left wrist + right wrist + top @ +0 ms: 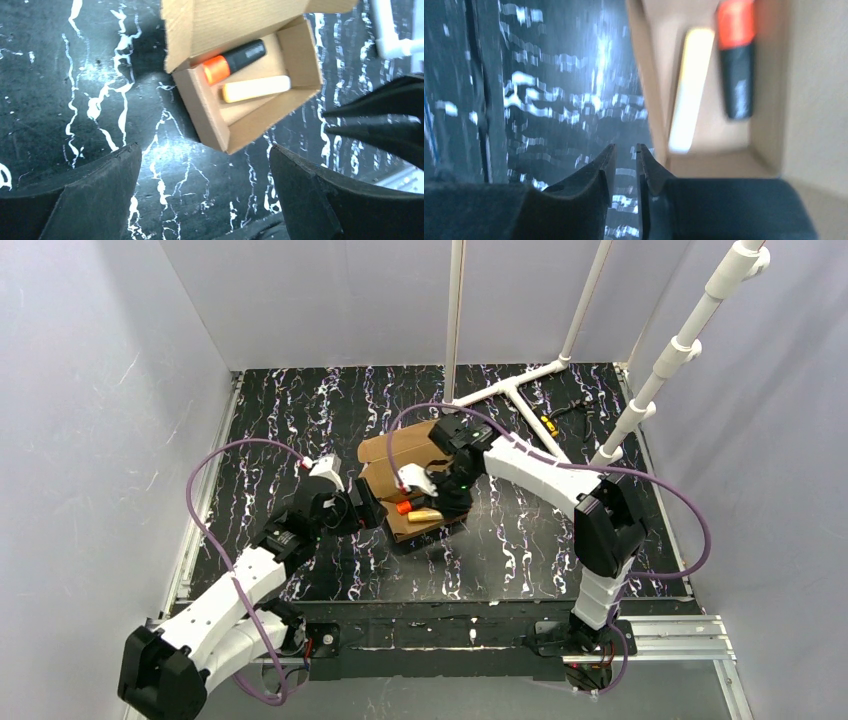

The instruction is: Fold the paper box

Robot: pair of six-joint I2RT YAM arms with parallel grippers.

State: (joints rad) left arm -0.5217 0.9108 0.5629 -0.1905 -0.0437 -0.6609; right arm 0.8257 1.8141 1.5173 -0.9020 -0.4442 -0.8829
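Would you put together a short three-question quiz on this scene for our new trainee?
1. True or false: the lid of the paper box is shut.
2. What lies beside the orange marker in the box? A) a yellow marker B) scissors C) nothing
3. Fill in: the ____ gripper's fingers are spread wide.
Key: 1 false, the lid stands open; 2 A; 3 left gripper.

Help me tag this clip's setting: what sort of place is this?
Probably a lab robot test cell: plain grey walls enclose a black marbled table, white plastic pipes rise from it, and two arms are mounted at its edge.
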